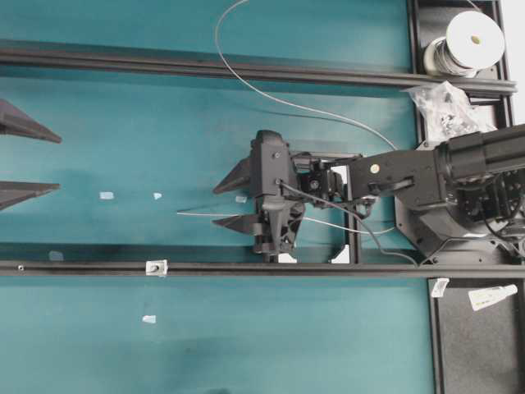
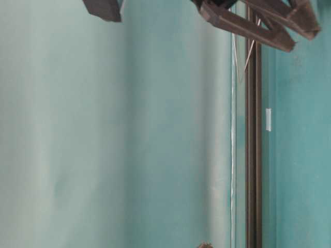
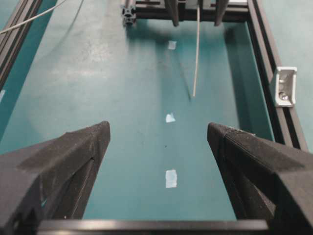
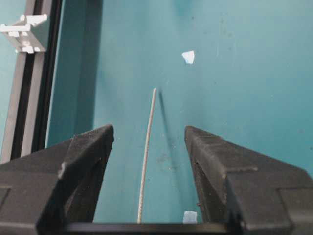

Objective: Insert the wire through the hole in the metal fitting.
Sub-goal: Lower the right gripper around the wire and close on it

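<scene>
From overhead I see the right gripper (image 1: 232,199) reached out to mid-table, its two fingers spread apart. The wire (image 1: 328,111) runs from the spool (image 1: 467,43) at the top right, loops across the upper rail (image 1: 205,67), and its free end pokes out leftward between those fingers. In the right wrist view the wire (image 4: 146,156) lies in the gap between the two pads, touching neither that I can make out; so the right jaws stand open around it, with no grip on it.

The left gripper (image 1: 25,156) sits at the far left edge, wide open and holding nothing; its wrist view shows only bare mat between the fingers (image 3: 63,166), with the wire tip (image 3: 195,54) pointing toward it from well ahead.

The fitting (image 1: 156,267) sits on the lower rail (image 1: 328,269), below and left of the wire tip, apart from both grippers. In the left wrist view it shows as a pale bracket (image 3: 285,86) on the right-hand rail.

A few tape scraps (image 1: 107,195) dot the mat (image 1: 123,123) between the two grippers. A plastic bag (image 1: 447,107) of small parts lies by the spool, and a small tube (image 1: 492,295) lies at the lower right. Nothing lies between the wire tip and the fitting but open mat.
</scene>
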